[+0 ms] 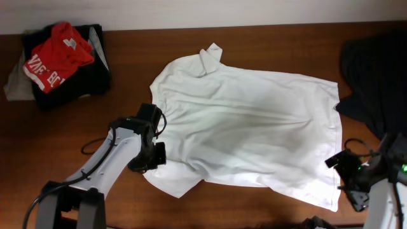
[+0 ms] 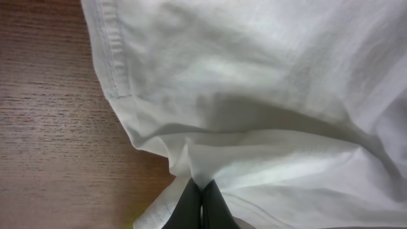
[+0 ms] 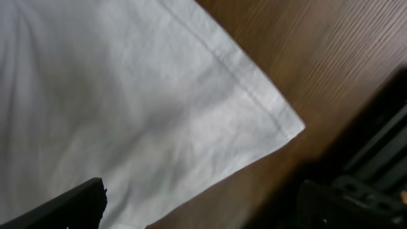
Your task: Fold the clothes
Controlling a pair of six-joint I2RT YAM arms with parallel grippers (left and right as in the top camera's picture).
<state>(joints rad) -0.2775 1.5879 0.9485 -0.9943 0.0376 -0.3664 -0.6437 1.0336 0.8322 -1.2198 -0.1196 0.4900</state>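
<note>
Overhead, counter [image 1: 254, 38]: brown wood, carrying all the clothes.
White shirt [image 1: 254, 127]: spread flat across the middle, collar toward the far left, hem toward the right, and not yet folded anywhere.
Other clothes: a red garment [image 1: 54, 57] lies on a dark pile at the far left corner; a black garment [image 1: 375, 70] lies at the far right, just beside the shirt.
Left pincer [image 2: 202, 207]: clenched on a pinch of the shirt's near left edge, by the sleeve, where the cloth puckers into its tips.
Right pincer [image 3: 203, 210]: released and wide, with the hem corner [image 3: 280, 121] lying below its fingers, ungripped.
Step in hand: probably securing both near corners for the first fold.
Next move: the right side needs to come down and close on that corner, then both should lift together so the cloth carries over evenly.
</note>
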